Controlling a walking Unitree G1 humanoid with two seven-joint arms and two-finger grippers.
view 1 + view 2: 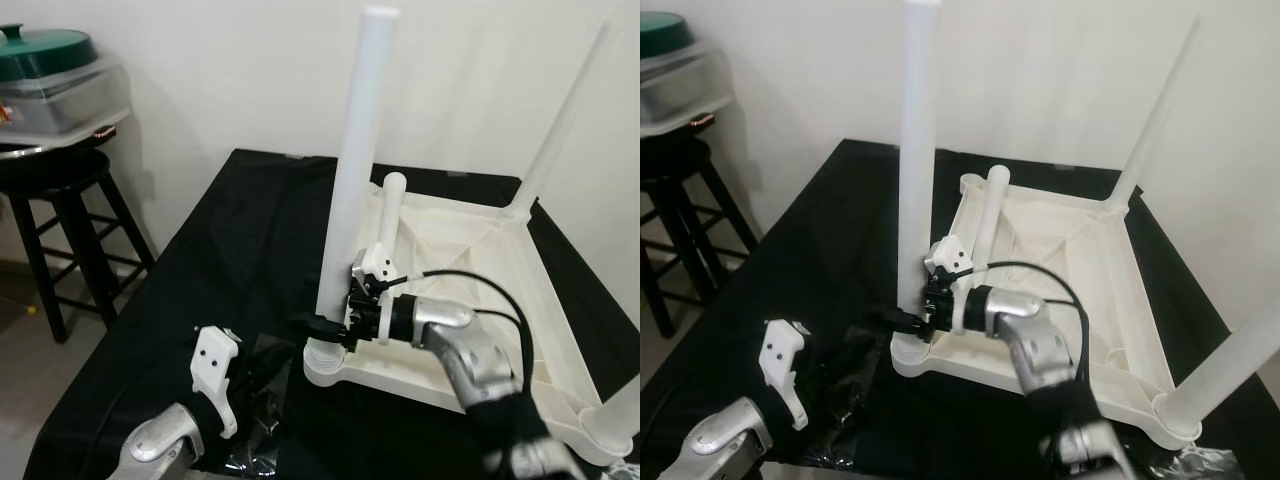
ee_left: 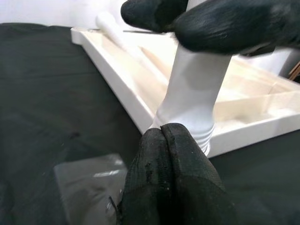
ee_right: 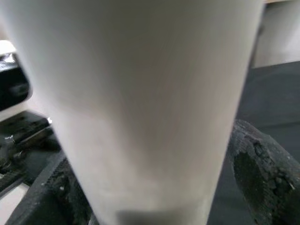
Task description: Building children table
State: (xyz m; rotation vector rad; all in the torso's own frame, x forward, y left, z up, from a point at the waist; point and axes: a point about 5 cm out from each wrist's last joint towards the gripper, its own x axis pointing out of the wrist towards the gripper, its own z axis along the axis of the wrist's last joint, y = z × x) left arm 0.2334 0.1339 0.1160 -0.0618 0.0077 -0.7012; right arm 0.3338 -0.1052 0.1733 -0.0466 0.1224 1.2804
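While the right tool [image 1: 908, 322] is clamped on the tall white plastic leg [image 1: 916, 150], at the upturned white tabletop's [image 1: 1120, 300] 7 o'clock corner, a skewed twist could cross-thread its socket; left tool [image 2: 171, 154] is pressed together.

Right arm [image 1: 470, 350]: silver metal casing with rounded joint segments, a black wrist section, and a white angular bracket with small dark screw holes mounted above the wrist; a thin black cable loops from the bracket back along the forearm. Left arm [image 1: 165, 440]: same silver casing, carrying a matching white bracket [image 1: 213, 372] with two dark holes. Left gripper fingers [image 2: 173, 183]: matte black, coarse-textured.
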